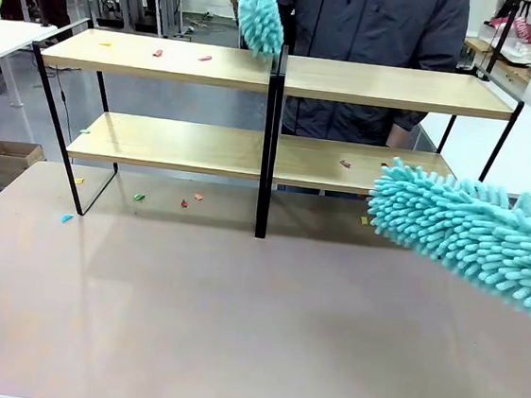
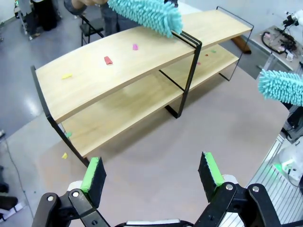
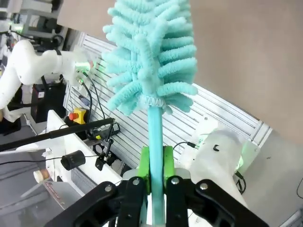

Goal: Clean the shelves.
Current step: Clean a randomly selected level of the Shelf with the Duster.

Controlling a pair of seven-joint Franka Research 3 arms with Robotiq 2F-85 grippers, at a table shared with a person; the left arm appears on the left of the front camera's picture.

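We find the shelves standing at the far half of the bench, between the robot and a person at the far side. They form a wide two-tier rack: four light wooden boards on a thin black frame, with a black central upright.

Small coloured scraps lie on the upper left board. More lie on the lower right board and on the bench beneath and in front of the rack. We judge that the cleaning has barely started.

The right jaws are pressed together on the pale blue handle of a turquoise duster. Its fluffy head hangs above the bench toward the right, on the robot's side and well short of the rack. The left jaws are spread wide and hold nothing; they hover above the near bench, well apart from the rack. The person holds a second duster with its tip at the upper tier, beside the central upright.

Handling, in our judgement: the boards are stiff, smooth and flat, so the scraps should slide off under a light sweep. The frame is slender and the rack probably light, so a hard push could shift or rock it. The rack itself needs no grasp; if steadying is wanted, the central upright or an end frame is the sound place to hold. The duster head is soft and yielding, so the grip on the rigid handle is well placed.
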